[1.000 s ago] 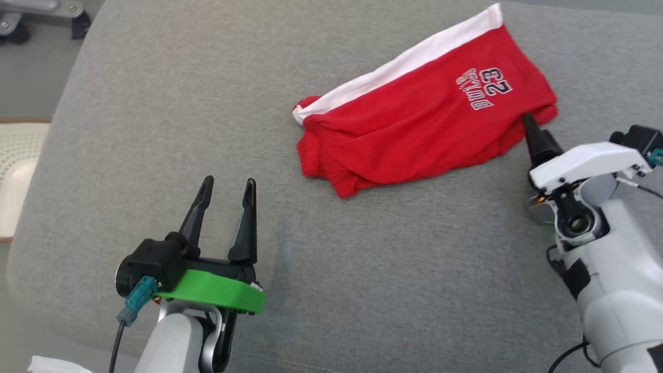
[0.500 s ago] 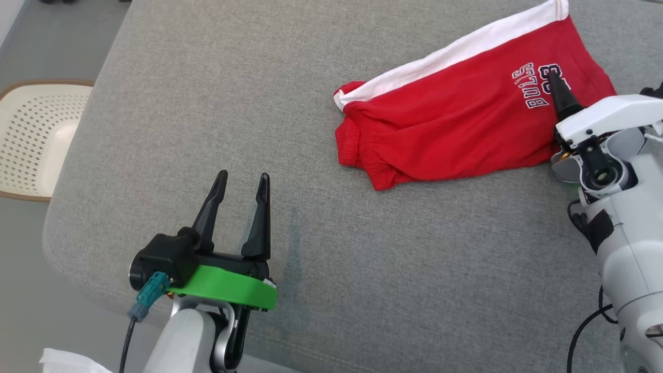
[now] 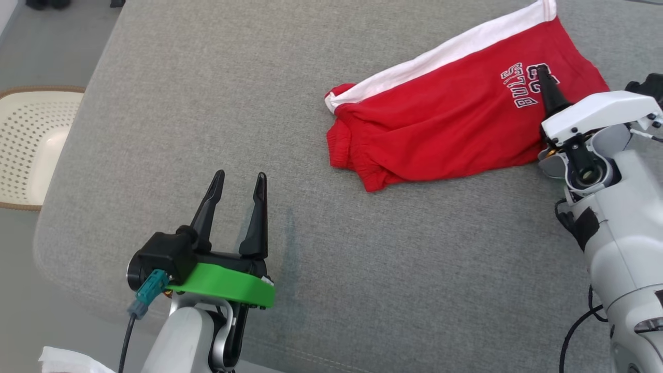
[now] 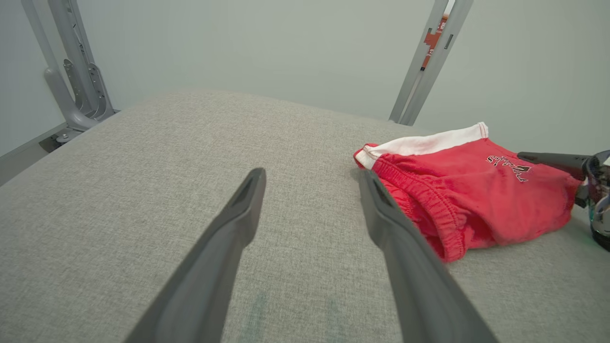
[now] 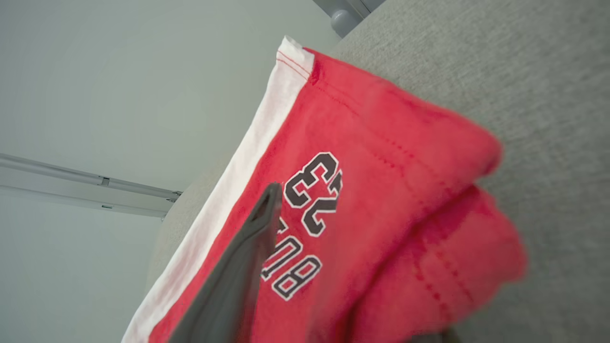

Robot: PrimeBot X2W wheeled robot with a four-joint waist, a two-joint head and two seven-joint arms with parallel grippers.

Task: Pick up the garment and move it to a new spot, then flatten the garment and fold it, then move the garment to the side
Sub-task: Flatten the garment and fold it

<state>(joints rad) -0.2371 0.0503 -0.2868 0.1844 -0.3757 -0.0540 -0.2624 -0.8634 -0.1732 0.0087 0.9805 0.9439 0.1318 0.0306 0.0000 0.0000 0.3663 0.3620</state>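
The garment [image 3: 440, 124] is a pair of red shorts with a white side stripe and a "BULLS 23" print, lying crumpled on the grey cushion [image 3: 217, 93] at the back right. My right gripper [image 3: 545, 83] is at its right edge, and one dark finger [image 5: 248, 257] lies on top of the fabric by the print. The other finger is hidden under the fold. In the left wrist view the garment [image 4: 476, 190] sits to the right, beyond my left gripper [image 4: 310, 176]. The left gripper [image 3: 238, 178] stands open and empty near the cushion's front left.
A cream perforated basket [image 3: 31, 145] stands on the floor left of the cushion. Grey metal frame posts [image 4: 76, 71] rise behind the cushion against a pale wall. A white scrap [image 3: 67, 362] shows at the bottom left corner.
The camera has shifted. My right gripper has pushed further onto the garment's right edge, its upper finger now over the print. The left gripper has not moved.
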